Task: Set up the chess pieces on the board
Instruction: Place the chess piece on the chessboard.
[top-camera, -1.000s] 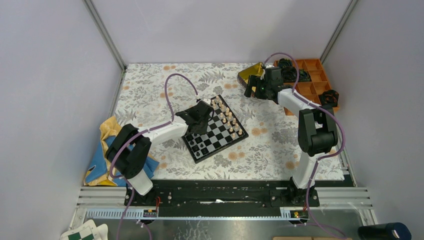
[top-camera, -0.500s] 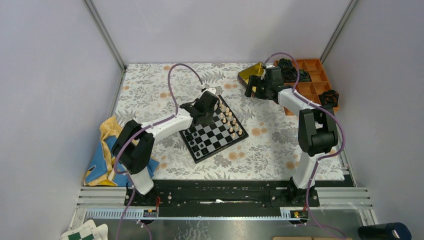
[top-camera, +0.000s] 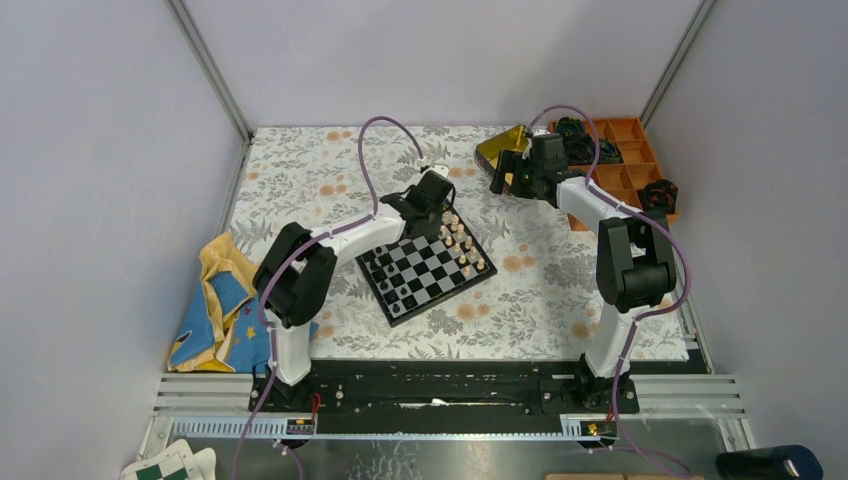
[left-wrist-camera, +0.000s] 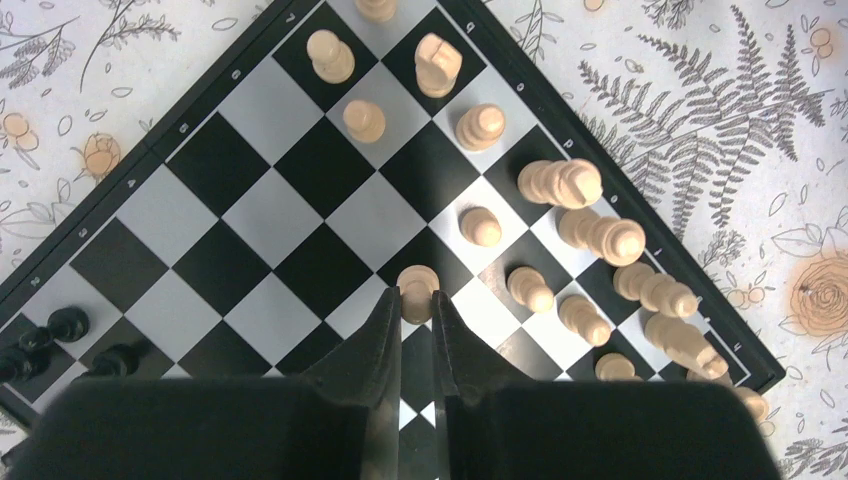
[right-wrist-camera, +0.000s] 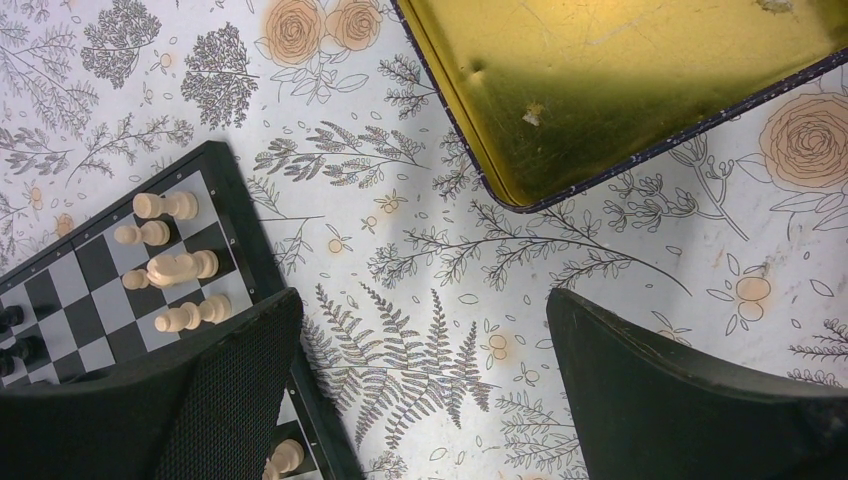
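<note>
Top and wrist views of a two-arm chess set-up. The board (top-camera: 420, 275) is laid near the middle of the table (top-camera: 540, 300), turned so that its corners point toward the table's edges, and a flower-printed covering is spread beneath it. The tan pieces (left-wrist-camera: 575, 183) are gathered in two uneven rows along the board side facing the table's far right corner. All are upright. The black pieces (left-wrist-camera: 68, 322) are seen in rows along the opposite side, toward the near left corner. The left gripper (left-wrist-camera: 417, 305) is held above the board's far portion with its jaws drawn narrow, and a tan pawn (left-wrist-camera: 417, 283) is pinched between the tips of its fingers (left-wrist-camera: 380, 330). Whether the pawn's foot rests on the square below cannot be told. The right gripper (right-wrist-camera: 420, 310) is held over bare covering between the board's far corner and a gold tin (right-wrist-camera: 620, 90), with its jaws spread wide and nothing between them. The tin is placed at the table's far edge, right of centre. An orange compartment tray (top-camera: 628, 130) is set at the far right corner, and a yellow-and-blue cloth (top-camera: 215, 300) is bunched at the left edge toward the near corner.
</note>
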